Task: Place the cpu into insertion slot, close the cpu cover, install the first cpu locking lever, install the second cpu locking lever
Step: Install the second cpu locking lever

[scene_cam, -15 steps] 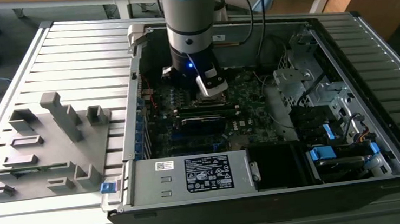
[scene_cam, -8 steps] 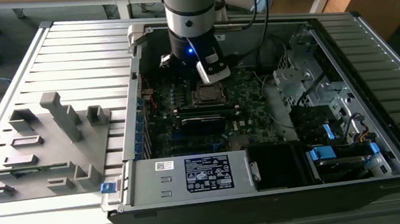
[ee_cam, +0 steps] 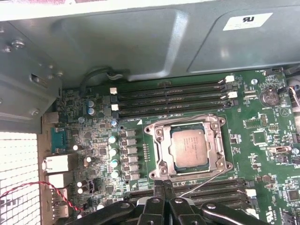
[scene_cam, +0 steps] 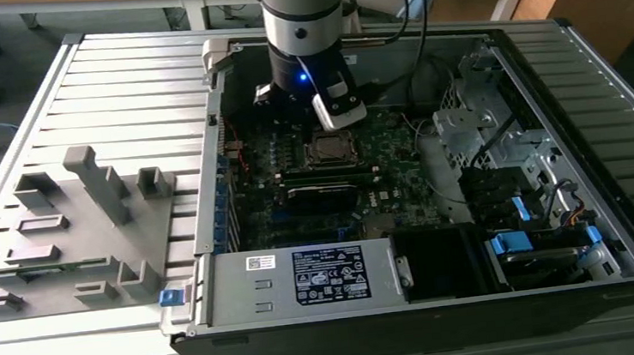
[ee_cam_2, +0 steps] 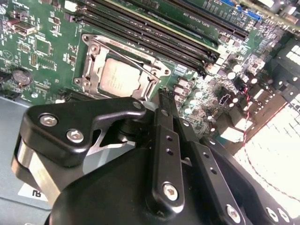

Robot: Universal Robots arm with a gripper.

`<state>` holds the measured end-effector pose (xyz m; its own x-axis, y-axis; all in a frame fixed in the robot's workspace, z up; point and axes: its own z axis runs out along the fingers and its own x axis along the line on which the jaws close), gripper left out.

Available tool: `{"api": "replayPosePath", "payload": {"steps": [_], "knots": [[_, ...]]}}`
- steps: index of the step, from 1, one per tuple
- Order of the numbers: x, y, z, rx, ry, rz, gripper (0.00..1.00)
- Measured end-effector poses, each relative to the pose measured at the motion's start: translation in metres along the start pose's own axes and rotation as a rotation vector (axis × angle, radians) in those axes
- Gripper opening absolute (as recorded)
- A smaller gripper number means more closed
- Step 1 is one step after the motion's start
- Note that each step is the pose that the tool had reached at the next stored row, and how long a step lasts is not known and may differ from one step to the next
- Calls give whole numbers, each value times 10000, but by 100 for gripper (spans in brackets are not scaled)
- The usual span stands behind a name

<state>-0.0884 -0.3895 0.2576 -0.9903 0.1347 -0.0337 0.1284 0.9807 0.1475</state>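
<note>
The cpu (ee_cam: 188,144) sits seated in the insertion slot (ee_cam: 161,164) under the closed cpu cover (ee_cam: 161,140), the claw (ee_cam: 164,187) pinched together, empty, just beside a thin stiff springy locking lever (ee_cam: 201,183), best caught at its free end.
</note>
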Motion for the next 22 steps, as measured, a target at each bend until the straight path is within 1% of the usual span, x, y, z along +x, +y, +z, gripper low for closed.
{"api": "replayPosePath", "payload": {"steps": [7,8,12,18,19,22], "knots": [[-113,14,6,41,-6,1,11],[-119,15,6,45,-6,0,11],[-122,9,7,59,-8,0,11],[-130,-36,7,60,-9,0,11],[-131,-44,12,60,-9,0,11],[-129,-57,58,61,-8,2,11]]}}
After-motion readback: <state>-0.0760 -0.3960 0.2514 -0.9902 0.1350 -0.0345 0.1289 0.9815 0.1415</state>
